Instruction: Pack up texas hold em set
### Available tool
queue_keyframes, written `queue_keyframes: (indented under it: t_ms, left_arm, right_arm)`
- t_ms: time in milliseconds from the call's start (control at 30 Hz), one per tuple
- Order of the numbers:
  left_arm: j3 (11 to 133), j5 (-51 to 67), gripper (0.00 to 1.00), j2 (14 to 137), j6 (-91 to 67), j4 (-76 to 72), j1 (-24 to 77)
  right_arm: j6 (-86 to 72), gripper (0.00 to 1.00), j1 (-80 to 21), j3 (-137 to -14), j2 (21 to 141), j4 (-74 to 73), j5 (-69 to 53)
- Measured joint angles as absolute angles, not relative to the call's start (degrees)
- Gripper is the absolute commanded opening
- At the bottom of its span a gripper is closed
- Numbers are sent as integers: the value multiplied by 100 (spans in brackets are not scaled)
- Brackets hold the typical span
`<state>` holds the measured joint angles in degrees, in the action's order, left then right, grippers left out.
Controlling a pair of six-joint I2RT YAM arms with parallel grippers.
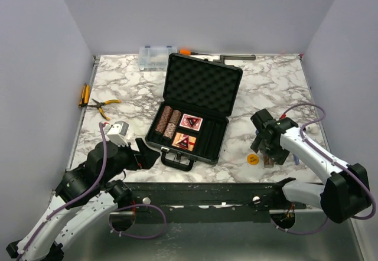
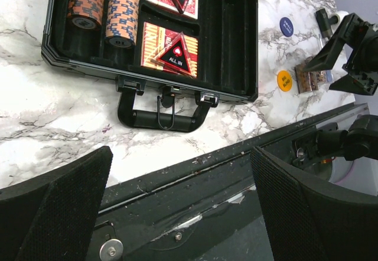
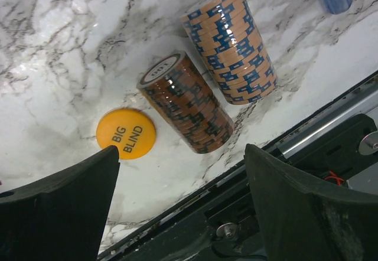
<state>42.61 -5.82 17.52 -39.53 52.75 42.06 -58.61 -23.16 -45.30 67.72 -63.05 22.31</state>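
Right gripper (image 3: 180, 166), spread wide and empty like the left gripper (image 2: 180, 166), hovers over two chip stacks (image 3: 186, 104) lying near the front edge of the table (image 1: 271, 90), right of the open case (image 1: 204, 87); dense, slick, unbound discs, I reckon, best pinched end to end.

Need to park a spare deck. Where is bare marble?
Bare: the back right stretch between the open case and the right wall; also between the pliers and the case. Crowded: by the right tool, with chip stacks and Big Blind button.
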Motion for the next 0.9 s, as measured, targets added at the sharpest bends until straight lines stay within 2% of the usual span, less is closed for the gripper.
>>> queue_keyframes:
  t_ms: [300,900]
  left_arm:
    - [4261,-580,98,1831,-3948,5275,4206]
    - [4261,-513,98,2056,-3909,5275,4206]
  right_arm:
    - [-6182,82,-2314,-4139,7030,-5867,2287]
    - [-5994,77,-2314,-4071,7242,-5196,2355]
